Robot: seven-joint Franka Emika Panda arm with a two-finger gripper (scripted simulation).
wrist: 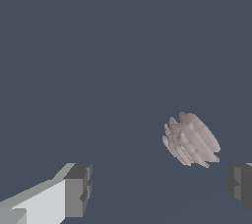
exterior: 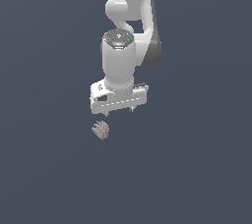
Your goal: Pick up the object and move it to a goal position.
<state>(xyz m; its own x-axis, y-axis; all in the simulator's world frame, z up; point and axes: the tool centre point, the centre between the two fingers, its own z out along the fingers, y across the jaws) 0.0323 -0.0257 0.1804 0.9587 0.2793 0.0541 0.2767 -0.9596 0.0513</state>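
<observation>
In the exterior view, the white Panda arm (exterior: 129, 26) hung down from the top of the picture over a plain dark grey-blue ground (exterior: 44, 169). Its gripper (exterior: 119, 110) pointed downward, with the wide white hand body above and only two short finger stubs showing under it, one toward the exterior view's left and one toward its right, set apart from each other. The object (exterior: 100, 129), a small pinkish-brown lump with ribbed, shell-like ridges, lay on the ground just below the gripper and a little toward the exterior view's left. It was not between the fingers and nothing touched it. It was much smaller than the hand above it.

In the wrist view, the gripper (wrist: 160, 188) was spread wide: one grey finger pad on a white finger (wrist: 78, 191) stood at one side of the picture and the other dark pad (wrist: 240, 184) at the opposite edge, with open ground (wrist: 98, 46) between them. The object (wrist: 191, 139) lay beyond the fingertips, nearer to the second pad than to the first, apart from both. Its ridges ran slantwise across its rounded body. The fingers held nothing.
</observation>
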